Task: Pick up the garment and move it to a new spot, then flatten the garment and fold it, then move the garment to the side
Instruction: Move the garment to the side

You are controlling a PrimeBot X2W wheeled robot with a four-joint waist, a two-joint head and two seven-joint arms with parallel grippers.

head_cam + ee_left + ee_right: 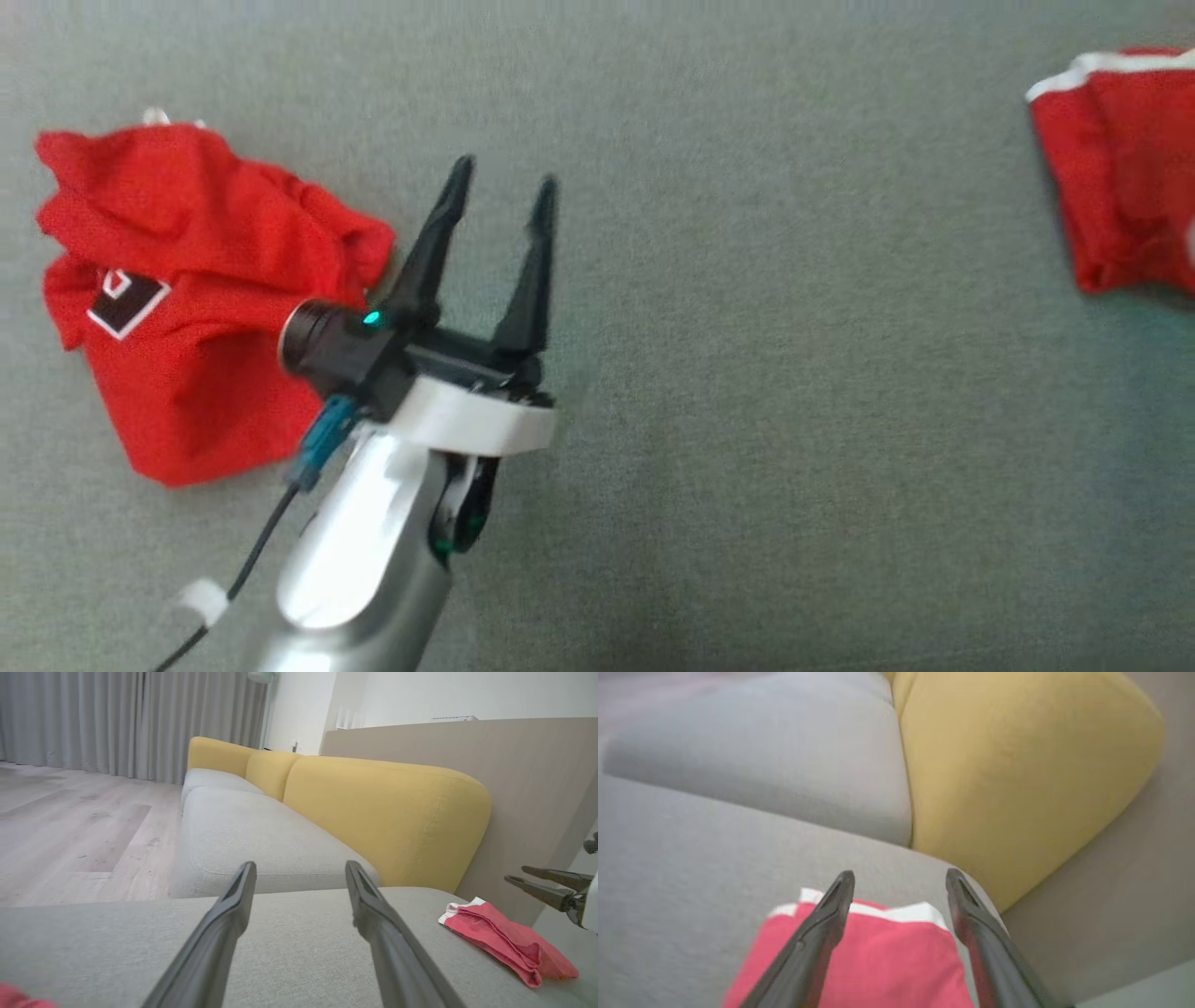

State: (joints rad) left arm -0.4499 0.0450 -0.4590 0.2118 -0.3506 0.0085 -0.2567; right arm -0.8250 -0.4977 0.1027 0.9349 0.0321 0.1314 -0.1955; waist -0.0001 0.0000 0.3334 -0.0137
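A folded red garment (1120, 168) with a white trim lies on the grey cushion at the far right. In the left wrist view the folded garment (504, 938) sits near the cushion's corner. My right gripper (900, 873) hovers open just above the folded garment (887, 961), with nothing between its fingers. The left wrist view shows the right gripper (515, 873) at the right edge, beside that cloth. My left gripper (505, 175) stands open and empty over the bare cushion. In its own view the left gripper (301, 865) points along the sofa.
A crumpled red garment (187, 280) with a black and white patch lies just left of the left gripper. The grey seat cushion (794, 420) stretches between the two cloths. Yellow back cushions (383, 812) and a beige wall panel (528, 788) stand behind the seat. Wooden floor (70, 826) lies beyond its edge.
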